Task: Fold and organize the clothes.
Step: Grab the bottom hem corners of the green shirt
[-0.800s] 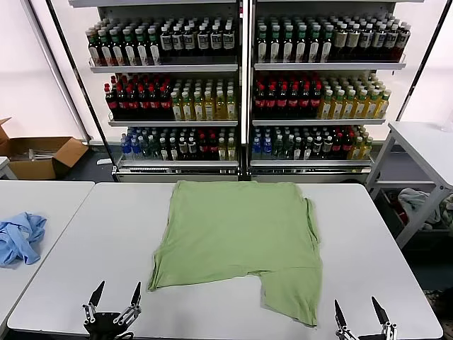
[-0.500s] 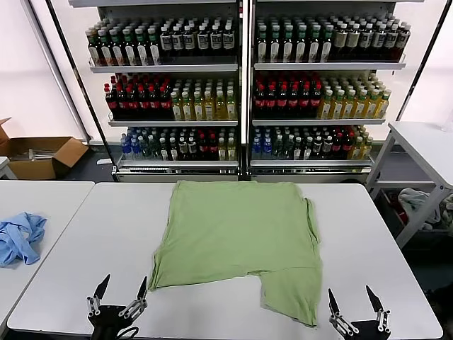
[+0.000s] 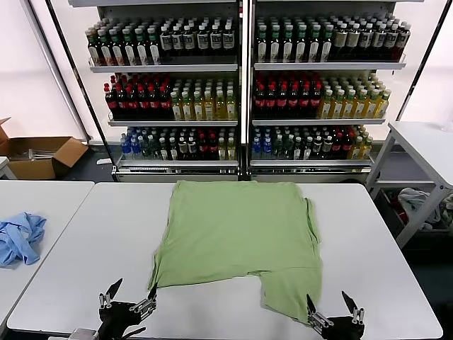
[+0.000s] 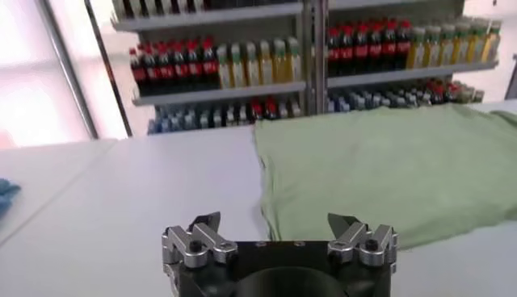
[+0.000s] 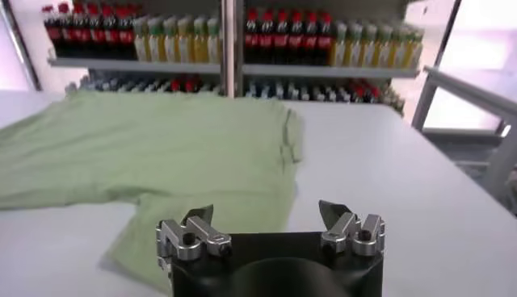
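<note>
The light green T-shirt (image 3: 237, 230) lies partly folded on the white table (image 3: 99, 241), plain side up; no checkered print shows. My left gripper (image 3: 132, 292) is open and empty at the table's front edge, just left of the shirt's near-left corner (image 3: 157, 280). In the left wrist view the shirt (image 4: 380, 173) lies ahead of the open left gripper (image 4: 277, 222). My right gripper (image 3: 330, 303) is open and empty at the shirt's near-right corner (image 3: 297, 312). In the right wrist view the shirt (image 5: 153, 153) lies ahead of the open right gripper (image 5: 267, 214).
A light blue garment (image 3: 20, 237) lies on a separate table at the left. Shelves of drink bottles (image 3: 241, 92) stand behind the table. A cardboard box (image 3: 39, 156) sits on the floor at far left. Another table (image 3: 425, 145) stands at the right.
Both grippers have moved forward and inward toward the shirt's near corners. The shirt has not moved.
</note>
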You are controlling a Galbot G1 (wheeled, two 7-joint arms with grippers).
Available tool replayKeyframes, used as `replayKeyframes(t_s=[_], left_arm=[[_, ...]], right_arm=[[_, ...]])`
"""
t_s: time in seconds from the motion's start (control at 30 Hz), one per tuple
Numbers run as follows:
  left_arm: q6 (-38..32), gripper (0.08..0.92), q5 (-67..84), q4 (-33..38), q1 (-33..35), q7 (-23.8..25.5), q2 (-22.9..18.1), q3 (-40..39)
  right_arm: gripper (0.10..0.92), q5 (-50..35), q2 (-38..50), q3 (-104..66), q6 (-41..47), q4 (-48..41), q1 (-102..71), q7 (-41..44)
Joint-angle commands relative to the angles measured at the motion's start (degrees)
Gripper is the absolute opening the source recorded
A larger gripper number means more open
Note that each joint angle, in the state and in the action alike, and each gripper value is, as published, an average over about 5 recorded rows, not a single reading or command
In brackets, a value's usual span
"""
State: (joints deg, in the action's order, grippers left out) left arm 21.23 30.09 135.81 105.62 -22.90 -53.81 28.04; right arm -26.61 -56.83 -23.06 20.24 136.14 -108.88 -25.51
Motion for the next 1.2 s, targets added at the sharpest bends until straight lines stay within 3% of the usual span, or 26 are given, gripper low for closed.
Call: replayKeyframes(t_s=[0.03, 0.37, 0.93, 1.1, 1.2], left_arm=[[6.96, 0.823, 6.35, -2.48, -3.32, 2.12, -0.03, -0.55], [7.01, 0.823, 10.04, -9.07, -10.62, 2.94, -2.51, -1.72], [5.7, 0.821, 10.32, -13.1, -14.28, 4.63, -3.45, -4.41], [5.42, 0.776, 10.48, -13.74, -14.74, 5.11, -3.43, -4.54], [5.18, 0.72, 10.45, -14.13, -14.95, 5.38, -3.4, -4.83]], right_arm=[[0.823, -1.14, -0.04, 1.91, 4.81, -0.62, 1.63, 0.04], [0.823, 1.63, -0.6, 2.71, 1.57, -2.42, 1.71, 1.08], [0.823, 2.0, -0.96, 3.19, -0.53, -3.9, 1.01, 1.9], [0.818, 2.38, -1.23, 4.31, -0.45, -4.57, 1.76, 2.0], [0.774, 2.33, -1.23, 4.53, -0.45, -5.0, 2.06, 2.08]])
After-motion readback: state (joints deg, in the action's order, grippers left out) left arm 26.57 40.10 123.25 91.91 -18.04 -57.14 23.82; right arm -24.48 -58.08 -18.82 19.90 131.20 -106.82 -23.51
